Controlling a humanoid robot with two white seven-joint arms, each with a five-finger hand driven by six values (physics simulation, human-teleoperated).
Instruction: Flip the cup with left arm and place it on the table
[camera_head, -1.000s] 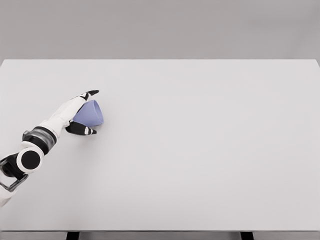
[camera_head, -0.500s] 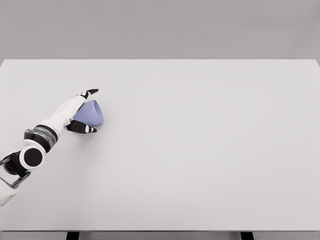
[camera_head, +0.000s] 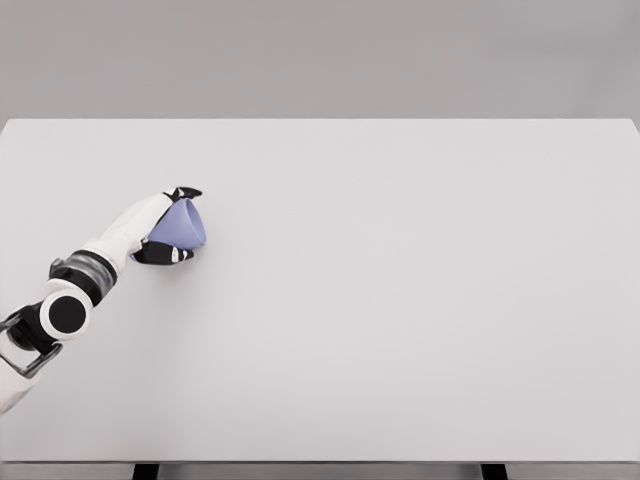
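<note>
Lilac cup (camera_head: 180, 226), 1 only, gripped by left hand (camera_head: 160, 225) on table (camera_head: 400, 300).

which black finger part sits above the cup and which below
The fingers curl over the top rim of the purple cup; the thumb lies under it, nearer the camera, against the table.

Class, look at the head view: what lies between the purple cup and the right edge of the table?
Nothing: in the head view the table is bare from the cup, held in the left hand, to its right edge.
</note>
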